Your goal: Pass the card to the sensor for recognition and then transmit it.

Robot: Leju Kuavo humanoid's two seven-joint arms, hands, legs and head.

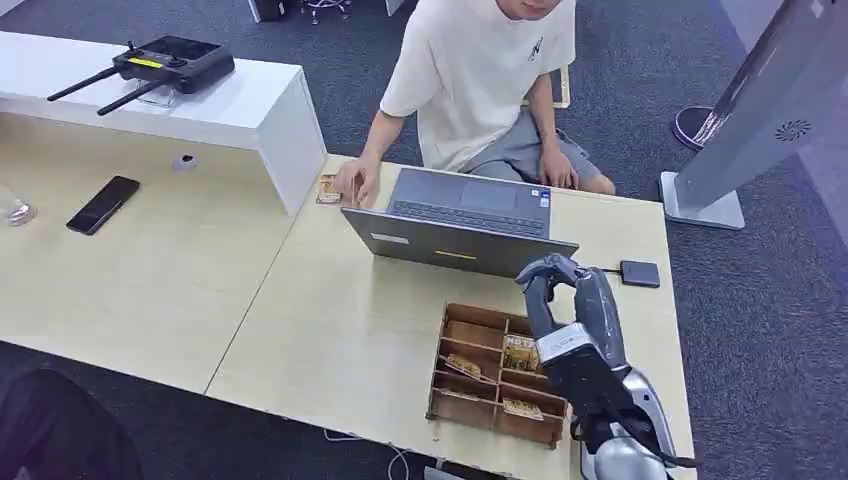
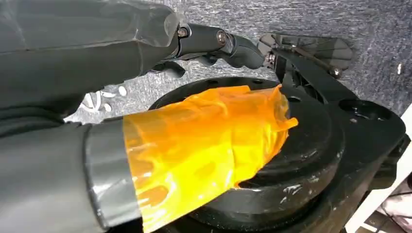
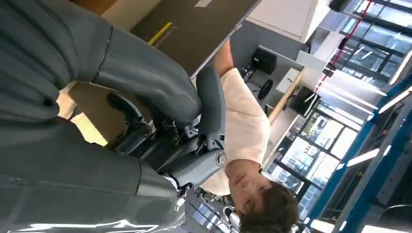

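Note:
A wooden compartment box [image 1: 447,345] stands near the table's front edge, right of the middle. It holds cards: one upright [image 1: 518,352], one leaning [image 1: 462,365] and one flat [image 1: 522,408]. My right hand [image 1: 568,312] is raised over the box's right side, fingers curled in toward the thumb [image 3: 210,104], and I see nothing in them. A small black square sensor [image 1: 639,273] with a cable lies on the table behind that hand. My left hand [image 2: 194,141], its thumb wrapped in orange tape, hangs by my side with a finger [image 2: 218,39] stretched apart, holding nothing.
A person sits across the table, one hand on another card [image 1: 328,188] beside an open grey laptop [image 1: 470,215]. A phone [image 1: 103,204] lies far left and a controller [image 1: 160,62] sits on the white shelf [image 1: 250,110]. A grey kiosk stand [image 1: 735,130] rises at right.

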